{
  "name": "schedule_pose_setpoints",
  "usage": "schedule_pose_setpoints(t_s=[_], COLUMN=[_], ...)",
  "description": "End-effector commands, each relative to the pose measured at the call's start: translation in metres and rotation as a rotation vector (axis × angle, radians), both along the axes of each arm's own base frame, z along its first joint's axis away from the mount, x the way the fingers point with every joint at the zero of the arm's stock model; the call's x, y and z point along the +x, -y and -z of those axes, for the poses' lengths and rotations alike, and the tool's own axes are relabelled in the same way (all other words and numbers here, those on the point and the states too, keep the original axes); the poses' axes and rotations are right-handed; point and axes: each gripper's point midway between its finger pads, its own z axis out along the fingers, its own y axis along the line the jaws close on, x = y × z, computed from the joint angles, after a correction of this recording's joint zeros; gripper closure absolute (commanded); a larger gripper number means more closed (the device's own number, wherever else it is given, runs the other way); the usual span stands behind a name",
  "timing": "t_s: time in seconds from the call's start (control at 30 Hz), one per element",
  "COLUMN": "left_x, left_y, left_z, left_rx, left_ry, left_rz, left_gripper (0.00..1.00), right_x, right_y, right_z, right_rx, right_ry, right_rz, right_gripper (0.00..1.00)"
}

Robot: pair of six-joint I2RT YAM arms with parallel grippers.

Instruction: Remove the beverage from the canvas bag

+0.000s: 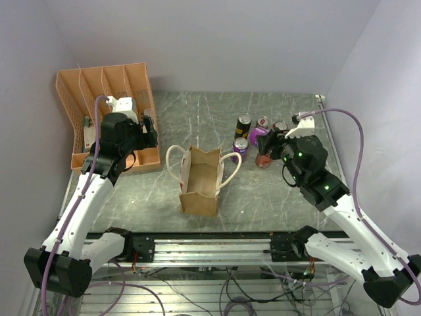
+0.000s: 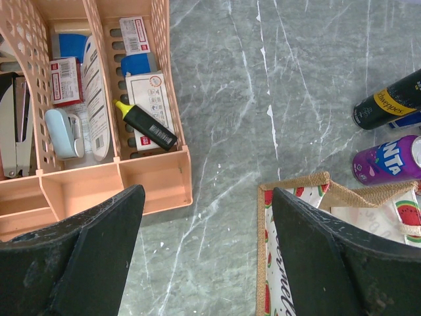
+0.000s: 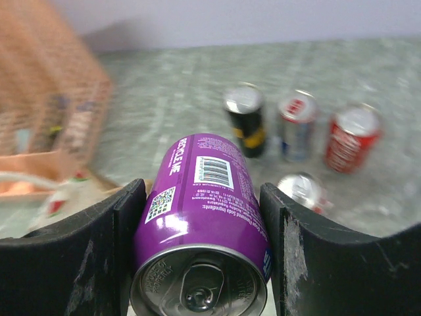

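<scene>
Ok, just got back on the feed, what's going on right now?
The right gripper is closed on a purple can, holding it over by the group of other cans standing to the right of the canvas bag. The bag stands upright and open mid-table, with nothing touching it. The left gripper is open and empty, hanging above the table between the orange file rack and the bag. From the overhead view I can't tell whether anything is inside the bag.
</scene>
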Motion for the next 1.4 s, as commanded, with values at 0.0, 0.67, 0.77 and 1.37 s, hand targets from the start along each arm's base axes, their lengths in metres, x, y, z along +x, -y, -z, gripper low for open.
schedule_pose_setpoints(t_s=[0.0,0.67,0.77,1.37], left_x=[0.003,0.004,0.004,0.003], left_y=[0.004,0.003,0.004,0.005], left_z=[-0.006,-0.004,-0.004,-0.005], left_rx=[-0.009,-0.001,0.000,-0.005], left_ry=[0.023,0.020,0.016,0.020], left_rz=[0.015,0.009,0.011,0.018], left_gripper=[0.11,0.11,0.11,0.11], right_x=[0.017,0.077,0.086,0.099], right_y=[0.075,0.170,0.168,0.142], right_z=[0.029,0.191,0.204,0.229], right_rx=[-0.085,-0.124,-0.163,-0.088], right_ry=[-0.074,-0.551,-0.631,-0.738], right_rz=[0.456,0.835,0.820,0.650], right_gripper=[1.00,1.00,1.00,1.00])
